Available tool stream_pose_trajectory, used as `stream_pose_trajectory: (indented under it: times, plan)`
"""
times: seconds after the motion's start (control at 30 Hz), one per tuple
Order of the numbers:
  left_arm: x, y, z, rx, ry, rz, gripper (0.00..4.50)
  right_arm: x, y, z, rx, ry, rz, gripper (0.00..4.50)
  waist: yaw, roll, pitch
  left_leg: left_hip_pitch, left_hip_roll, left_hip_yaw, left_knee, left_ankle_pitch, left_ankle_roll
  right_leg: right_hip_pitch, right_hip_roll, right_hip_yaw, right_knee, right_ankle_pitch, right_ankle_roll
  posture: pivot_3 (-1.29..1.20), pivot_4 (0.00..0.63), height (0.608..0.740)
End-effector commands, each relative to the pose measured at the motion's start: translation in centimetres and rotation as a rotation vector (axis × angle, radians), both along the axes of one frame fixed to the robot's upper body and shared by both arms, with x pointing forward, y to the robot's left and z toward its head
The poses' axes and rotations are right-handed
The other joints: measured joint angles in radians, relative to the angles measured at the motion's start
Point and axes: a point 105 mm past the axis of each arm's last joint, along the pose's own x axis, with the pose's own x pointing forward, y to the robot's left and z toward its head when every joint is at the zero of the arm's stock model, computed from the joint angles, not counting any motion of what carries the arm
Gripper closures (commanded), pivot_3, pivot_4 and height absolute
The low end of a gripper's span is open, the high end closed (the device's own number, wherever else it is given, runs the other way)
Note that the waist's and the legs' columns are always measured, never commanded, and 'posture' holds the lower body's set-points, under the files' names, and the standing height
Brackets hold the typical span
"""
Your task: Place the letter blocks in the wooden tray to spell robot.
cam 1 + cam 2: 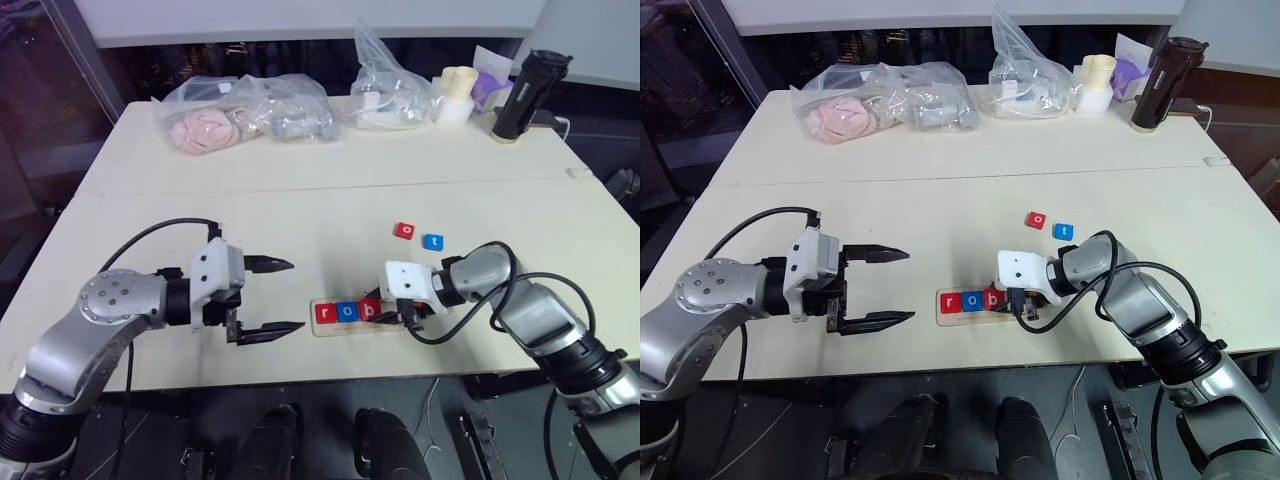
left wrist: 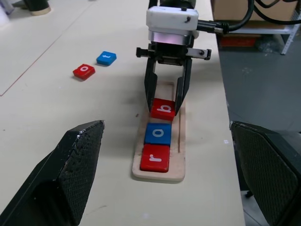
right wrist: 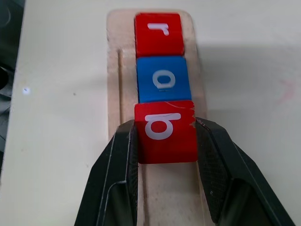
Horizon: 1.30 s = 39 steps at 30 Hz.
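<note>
Pale wood forms the long narrow wooden tray (image 2: 181,141), whose shallow groove holds a red r block (image 2: 154,157), a blue o block (image 2: 158,133) and a red b block (image 3: 165,131) in a row. Textured black fingers of the right gripper (image 2: 165,100) pinch the b block's sides. The left gripper (image 1: 268,297) hangs wide apart and empty, while a loose red o block (image 1: 404,230) and blue t block (image 1: 433,241) lie beyond the tray on the cream table (image 1: 300,200).
</note>
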Motion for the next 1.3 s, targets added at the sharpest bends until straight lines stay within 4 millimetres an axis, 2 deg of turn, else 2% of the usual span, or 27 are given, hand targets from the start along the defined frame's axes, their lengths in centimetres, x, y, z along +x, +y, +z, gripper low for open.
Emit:
stream_pose_trajectory:
  times: [0.03,0.73,0.87,0.93,0.97,1.13,1.27,1.3]
  plan:
    - [-0.3,-0.6,1.1,-0.016,-0.046,-0.013,0.00,0.2,0.2,0.9,0.010,-0.035,0.014,3.36,0.000,0.000,0.000,0.000,0.000,0.000,0.000,0.000,0.000,0.000,0.000,0.000,0.000,0.000,0.000,0.00,0.150,0.738]
    - [-0.4,-0.8,1.5,-0.021,-0.023,0.031,0.00,0.7,0.6,0.9,0.028,-0.043,0.019,3.36,0.000,0.000,0.000,0.000,0.000,0.000,0.000,0.000,0.000,0.000,0.002,0.000,0.001,0.000,0.000,0.00,0.150,0.738]
    - [-0.3,-0.8,1.6,-0.019,-0.017,0.046,0.00,0.5,0.7,0.8,0.034,-0.035,0.020,1.44,0.000,0.000,0.000,0.000,0.000,0.000,0.000,0.000,0.000,0.000,0.002,0.000,0.001,0.000,0.000,0.00,0.150,0.738]
    - [-0.1,-0.7,1.7,-0.020,-0.017,0.056,0.00,0.4,0.8,0.8,0.032,-0.031,0.027,0.28,0.000,0.000,0.000,0.000,0.000,0.000,0.000,0.000,0.000,0.000,0.002,0.000,0.001,0.000,0.000,0.00,0.150,0.738]
    - [0.1,-0.6,1.8,-0.022,-0.021,0.068,0.00,0.3,0.8,0.8,0.033,-0.031,0.027,0.06,0.000,0.000,0.000,0.000,0.000,0.000,0.001,0.000,0.000,0.000,0.002,0.000,0.001,0.000,0.000,0.00,0.150,0.738]
    - [0.3,-0.5,1.8,-0.024,-0.022,0.083,0.00,0.6,1.2,1.5,0.057,-0.058,0.027,0.06,0.000,0.000,0.000,0.000,0.000,0.000,0.001,0.000,0.000,0.000,0.002,0.000,0.001,0.000,0.000,0.00,0.150,0.738]
    - [0.2,-0.8,1.9,-0.035,-0.022,0.071,0.00,2.0,1.5,3.2,0.122,-0.110,-0.031,0.06,-0.003,0.000,0.000,0.001,0.000,0.000,0.001,0.000,0.000,0.000,0.003,0.000,0.002,0.000,0.000,0.00,0.150,0.738]
    - [0.1,-0.9,1.9,-0.034,-0.020,0.067,0.00,3.2,1.4,3.8,0.136,-0.152,-0.076,0.06,-0.003,0.000,0.000,0.001,0.000,0.000,0.001,0.000,0.000,0.000,0.003,0.000,0.002,0.000,0.000,0.00,0.150,0.738]
